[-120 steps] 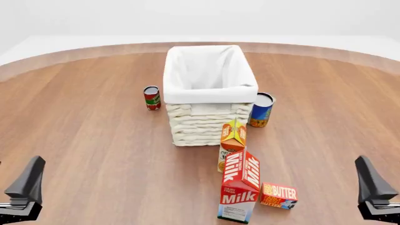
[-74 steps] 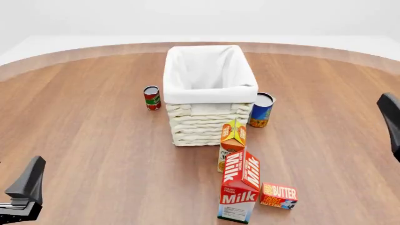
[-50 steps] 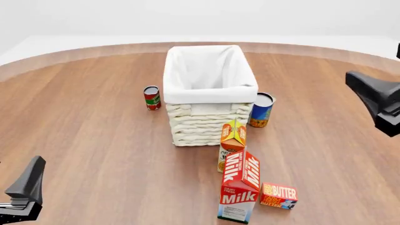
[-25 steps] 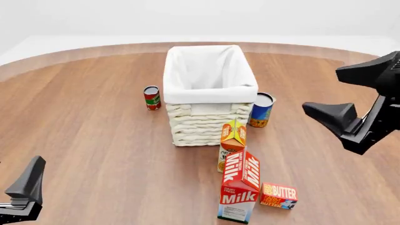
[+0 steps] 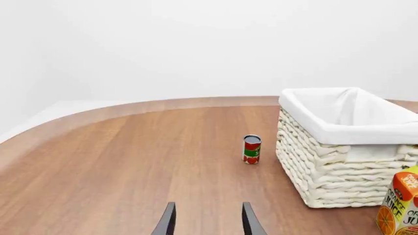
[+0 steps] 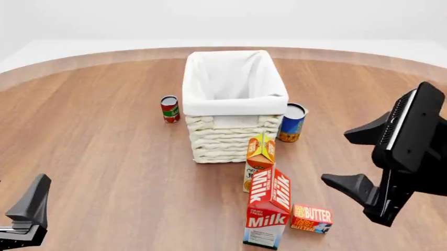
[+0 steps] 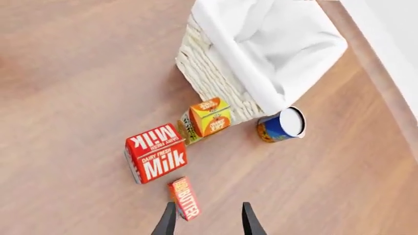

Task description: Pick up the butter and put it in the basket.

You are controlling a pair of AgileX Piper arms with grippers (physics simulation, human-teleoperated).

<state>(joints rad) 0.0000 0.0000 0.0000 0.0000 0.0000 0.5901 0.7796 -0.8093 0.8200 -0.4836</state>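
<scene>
Butter: the butter (image 6: 312, 218) lies flat on the table (image 6: 104, 146), at the near edge of the scene, touching or almost touching the right side of the milk carton (image 6: 268, 206). It is well apart from the basket (image 6: 234, 104), which stands farther away, in the middle.

Basket: the white cloth liner shows no object inside, as much as you can see from the front view. You have put nothing there yet.

Neighbours: the orange juice carton (image 6: 260, 157) stands between the milk carton and the near wall of the basket. 1 blue can (image 6: 292, 121) is at the right near corner of the basket, 1 red can (image 6: 169, 109) is at its left side.

Right claw: your right gripper (image 6: 356, 159) hangs above the table, to the right of the butter and higher than it. The 2 fingers are spread wide and they hold nothing. In the right wrist view the butter (image 7: 185, 198) sits just before the fingertips.

Left claw: your left gripper (image 5: 206, 221) is at the near left corner, far from the cartons. Its fingers are apart and nothing is between them.

Progress: I judge you are only at the approach. Done: the right arm is aimed at the box. Left: to descend, to grasp, to lift, to carry over the rim, to release.

Care: the milk carton is very close, so 1 finger may knock it.
</scene>
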